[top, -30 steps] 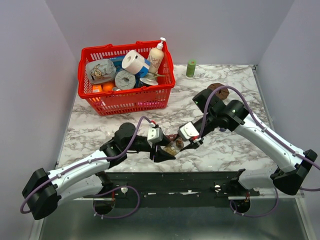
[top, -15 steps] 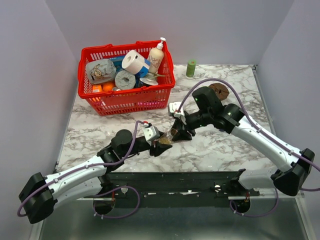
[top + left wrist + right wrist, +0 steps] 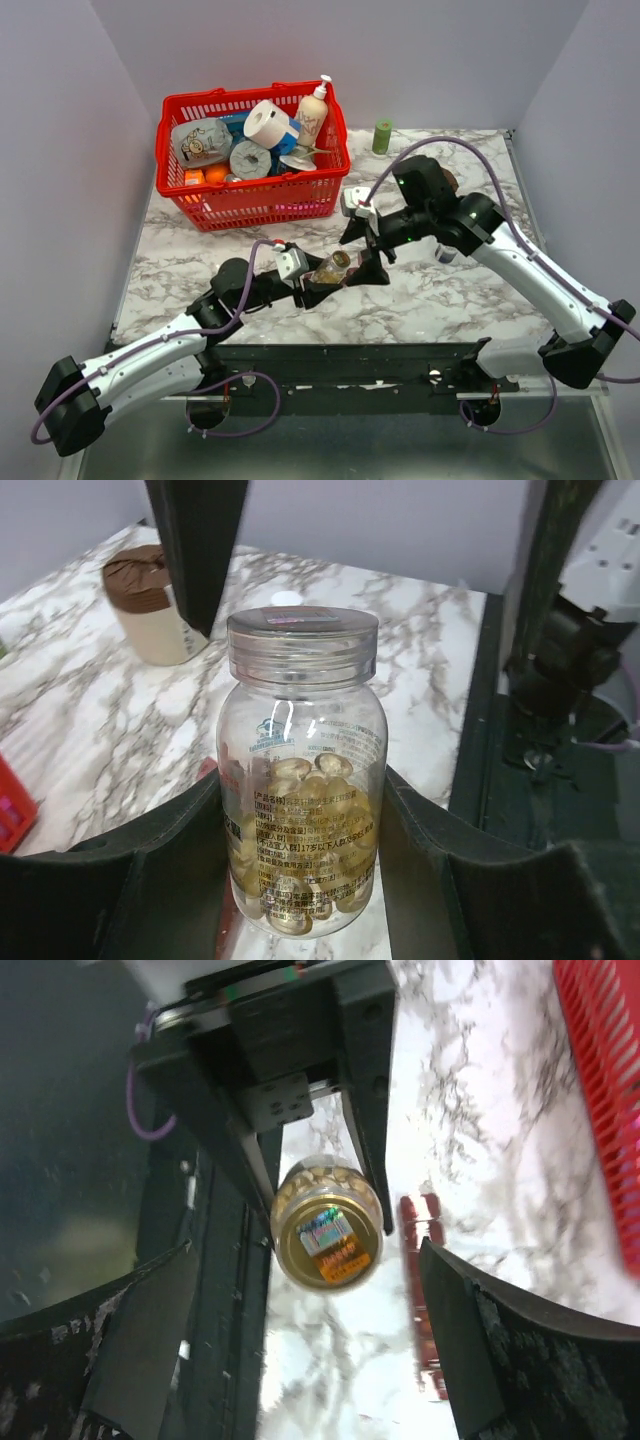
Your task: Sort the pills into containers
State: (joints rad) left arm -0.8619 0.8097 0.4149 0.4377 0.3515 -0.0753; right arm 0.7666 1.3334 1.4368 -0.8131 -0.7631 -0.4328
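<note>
Near the desk's front middle, the left claw [image 3: 300,880] clamped a clear plastic bottle [image 3: 303,750] by its rounded belly, with the wide clear lid turned toward the right claw [image 3: 300,1340]. Glossy amber pills [image 3: 300,810], smooth and oval, roughly half filled it. The right claw stood wide open, its flat black fingers clear of the bottle on both sides. On the veined marble desk [image 3: 440,290] just beside the bottle lay the containers [image 3: 418,1290], a narrow maroon strip partly hidden by a finger. A red mesh basket [image 3: 250,200] stood well behind.
</note>
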